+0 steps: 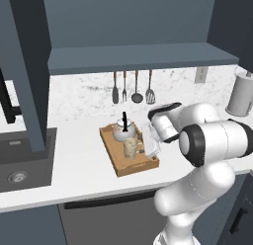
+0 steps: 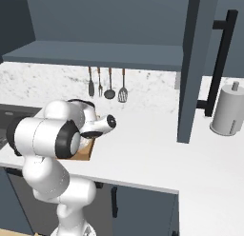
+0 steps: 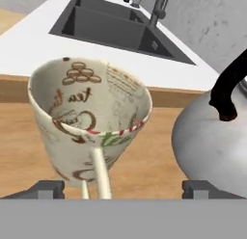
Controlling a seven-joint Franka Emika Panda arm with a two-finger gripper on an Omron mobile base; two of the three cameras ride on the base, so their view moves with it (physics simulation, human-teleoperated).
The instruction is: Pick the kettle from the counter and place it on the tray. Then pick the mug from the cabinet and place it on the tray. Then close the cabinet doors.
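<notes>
The beige patterned mug (image 3: 91,122) stands upright on the wooden tray (image 3: 19,146), its thin handle pointing at me. Right beside it on the tray sits the silvery kettle (image 3: 212,141) with its black handle. My gripper (image 3: 123,190) is open, and its fingertips (image 3: 46,189) stand wide apart on either side of the mug's handle without touching it. From the left base view, the tray (image 1: 121,167) lies on the white counter (image 1: 84,175) with the kettle (image 1: 122,131) and mug (image 1: 130,148) on it, and the gripper (image 1: 142,146) is at the mug's right. The cabinet doors (image 1: 27,66) (image 2: 193,63) stand open above.
A dark sink (image 1: 24,160) is set into the counter left of the tray. Several utensils (image 1: 131,88) hang on the back wall under the cabinet shelf (image 1: 143,56). A grey canister (image 2: 230,109) stands at the far right. From the right base view, my arm covers most of the tray (image 2: 86,152).
</notes>
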